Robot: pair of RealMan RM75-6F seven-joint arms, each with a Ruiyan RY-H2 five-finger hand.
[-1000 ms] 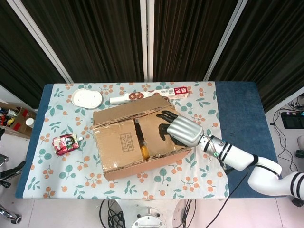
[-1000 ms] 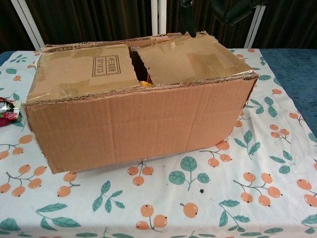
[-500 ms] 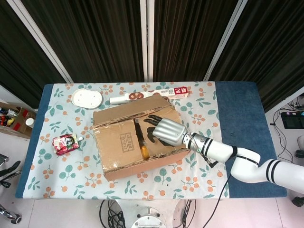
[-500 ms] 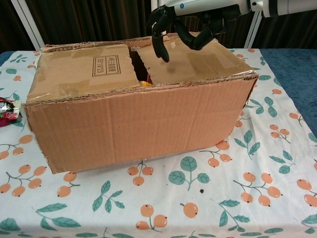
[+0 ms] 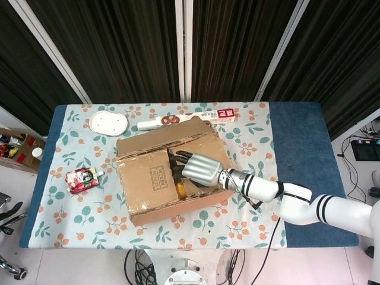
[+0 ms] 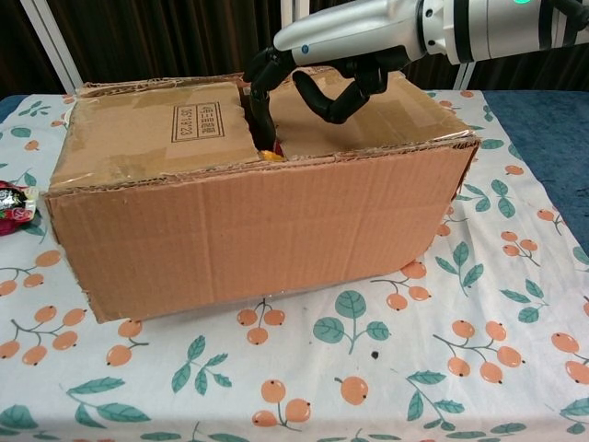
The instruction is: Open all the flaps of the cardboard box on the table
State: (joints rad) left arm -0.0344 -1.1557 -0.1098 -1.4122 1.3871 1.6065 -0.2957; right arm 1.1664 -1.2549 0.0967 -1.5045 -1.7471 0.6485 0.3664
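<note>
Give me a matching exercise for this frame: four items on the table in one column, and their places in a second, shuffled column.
Items:
1. white plate
2. red snack packet
3. long red-and-white box
4. right robot hand

Places:
A. over the gap between the flaps of the cardboard box
B. behind the cardboard box
C. far left corner of the table
D. left of the cardboard box

Pairs: 1-C, 2-D, 3-B, 4-A

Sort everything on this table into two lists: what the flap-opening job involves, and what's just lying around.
Part of the job:
- cardboard box, its top flaps lying nearly flat
- right hand, fingers reaching into the gap between the flaps

Just lying about:
- white plate
- red snack pouch
- long red-and-white carton
- floral tablecloth
</note>
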